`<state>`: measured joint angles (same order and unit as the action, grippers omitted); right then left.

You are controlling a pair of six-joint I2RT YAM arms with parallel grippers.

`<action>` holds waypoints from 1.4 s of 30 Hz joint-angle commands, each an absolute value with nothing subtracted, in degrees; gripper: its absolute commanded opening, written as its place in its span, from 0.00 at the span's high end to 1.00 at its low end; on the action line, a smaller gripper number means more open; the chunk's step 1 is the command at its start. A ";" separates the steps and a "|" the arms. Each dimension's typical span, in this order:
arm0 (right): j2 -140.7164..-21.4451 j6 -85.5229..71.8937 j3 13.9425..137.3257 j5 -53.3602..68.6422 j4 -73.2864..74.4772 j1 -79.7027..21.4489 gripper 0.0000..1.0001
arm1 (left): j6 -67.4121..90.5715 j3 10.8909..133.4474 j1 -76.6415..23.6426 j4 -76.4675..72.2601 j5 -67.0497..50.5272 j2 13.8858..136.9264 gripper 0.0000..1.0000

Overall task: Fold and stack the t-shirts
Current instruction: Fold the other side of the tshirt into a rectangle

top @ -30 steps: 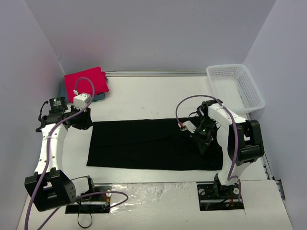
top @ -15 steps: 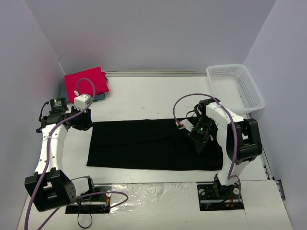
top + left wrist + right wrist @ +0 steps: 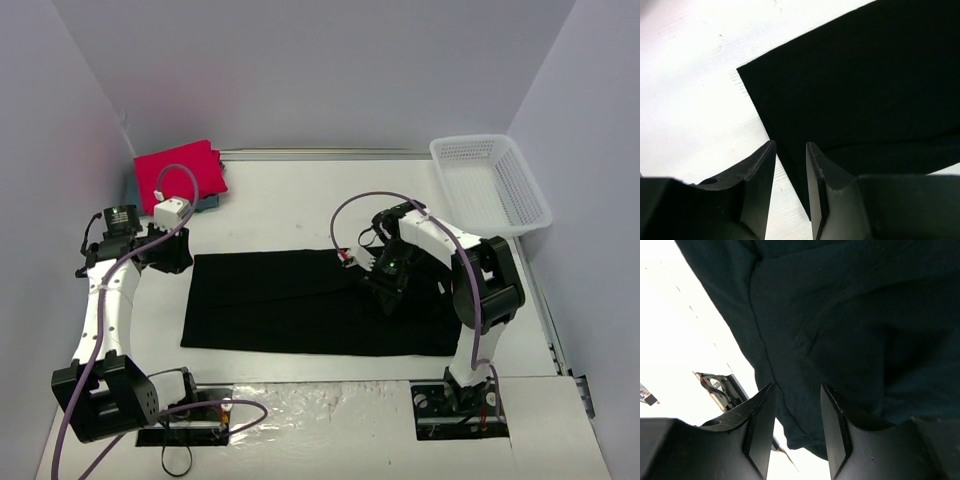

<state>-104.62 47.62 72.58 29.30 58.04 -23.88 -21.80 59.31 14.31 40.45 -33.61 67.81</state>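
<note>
The black t-shirt (image 3: 290, 300) lies spread flat mid-table. The red-pink shirt (image 3: 180, 173) lies folded at the back left on the teal-blue shirt (image 3: 208, 203), of which only an edge shows. My left gripper (image 3: 176, 251) is at the black shirt's far left corner. In the left wrist view its jaws (image 3: 790, 146) are slightly apart and straddle the shirt's left edge (image 3: 850, 90). My right gripper (image 3: 388, 292) is over the shirt's right-middle. In the right wrist view it (image 3: 797, 387) is open, just above wrinkled black cloth (image 3: 850, 315).
A white mesh basket (image 3: 492, 185) stands at the back right. The arm base mounts (image 3: 455, 405) sit on the near strip of the table. Grey walls enclose the left, back and right sides.
My right gripper has moved left across the black shirt, from its right part toward the middle. The left arm and the shirts have not moved.
</note>
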 commanded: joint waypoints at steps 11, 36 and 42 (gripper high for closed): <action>-110.30 42.72 71.63 25.49 55.81 -29.00 0.58 | -21.88 59.15 15.29 40.34 -33.57 65.66 0.70; -111.10 35.68 68.38 19.86 50.45 -33.22 0.79 | -22.50 58.80 16.08 40.87 -35.33 64.86 0.70; -108.64 34.45 67.94 19.34 50.62 -33.22 0.98 | -22.67 58.97 16.26 41.13 -35.86 64.78 0.70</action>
<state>-111.07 35.51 69.21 20.56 49.89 -32.73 -21.89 58.37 15.84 40.47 -34.39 66.63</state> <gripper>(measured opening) 0.033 0.296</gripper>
